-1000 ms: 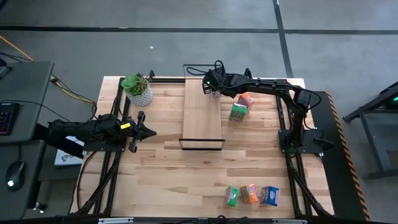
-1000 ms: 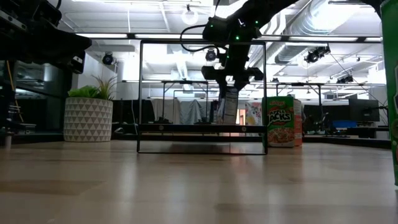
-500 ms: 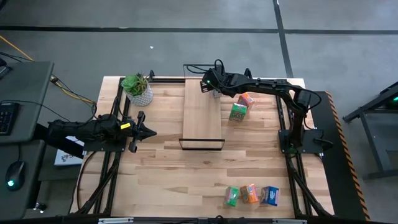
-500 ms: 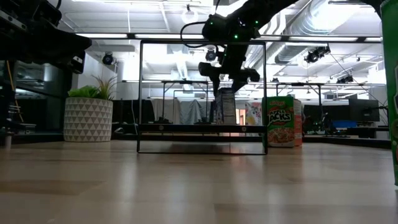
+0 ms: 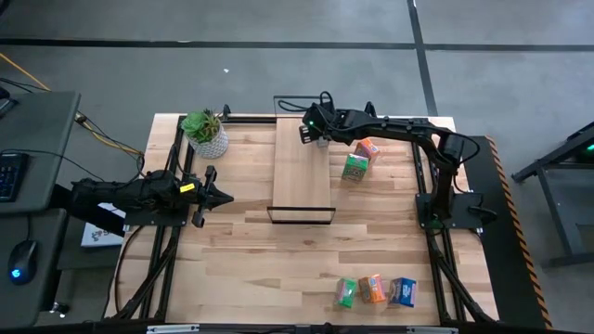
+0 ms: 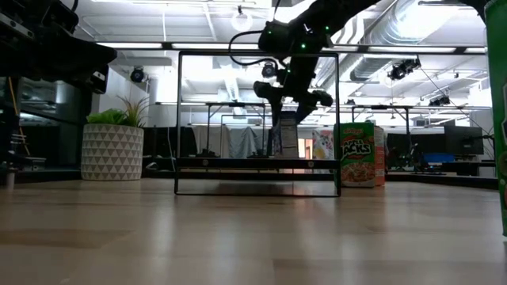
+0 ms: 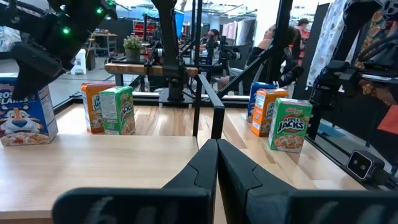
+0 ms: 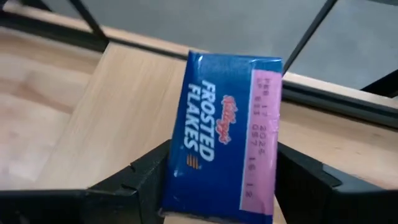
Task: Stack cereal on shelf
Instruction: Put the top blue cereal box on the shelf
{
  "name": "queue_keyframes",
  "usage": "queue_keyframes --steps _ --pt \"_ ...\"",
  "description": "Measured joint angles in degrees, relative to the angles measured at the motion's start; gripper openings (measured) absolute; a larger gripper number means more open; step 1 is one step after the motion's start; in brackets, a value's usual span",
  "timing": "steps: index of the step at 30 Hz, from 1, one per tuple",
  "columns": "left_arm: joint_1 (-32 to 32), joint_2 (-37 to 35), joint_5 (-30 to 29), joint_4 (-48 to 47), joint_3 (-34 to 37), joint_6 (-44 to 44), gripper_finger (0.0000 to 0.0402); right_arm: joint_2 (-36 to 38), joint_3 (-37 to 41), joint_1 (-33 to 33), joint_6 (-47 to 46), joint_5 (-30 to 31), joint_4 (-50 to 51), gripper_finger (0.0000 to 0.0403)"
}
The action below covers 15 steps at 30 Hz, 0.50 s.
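Overhead, the shelf (image 5: 302, 167) runs lengthwise away from the table's front, and the right gripper (image 5: 314, 129) hangs over its far end, far nearer than the left gripper (image 5: 212, 193), which waits pinched together by the shelf's near-left side. Only the right wrist view shows the grip: fingers (image 8: 309, 180) opening along the broad faces of a blue Frosted Flakes box (image 8: 227, 134) (upright, directly below the gripper), its base apparently on the plank.
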State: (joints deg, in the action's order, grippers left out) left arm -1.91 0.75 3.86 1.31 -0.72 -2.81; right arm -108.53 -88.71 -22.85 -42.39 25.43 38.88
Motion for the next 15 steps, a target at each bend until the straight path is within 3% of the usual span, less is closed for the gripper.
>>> queue_keyframes --steps 15 --pt "0.0 0.0 0.0 0.0 0.0 0.0 0.0003 0.0 0.0 0.0 0.4 -4.7 4.5 0.0233"
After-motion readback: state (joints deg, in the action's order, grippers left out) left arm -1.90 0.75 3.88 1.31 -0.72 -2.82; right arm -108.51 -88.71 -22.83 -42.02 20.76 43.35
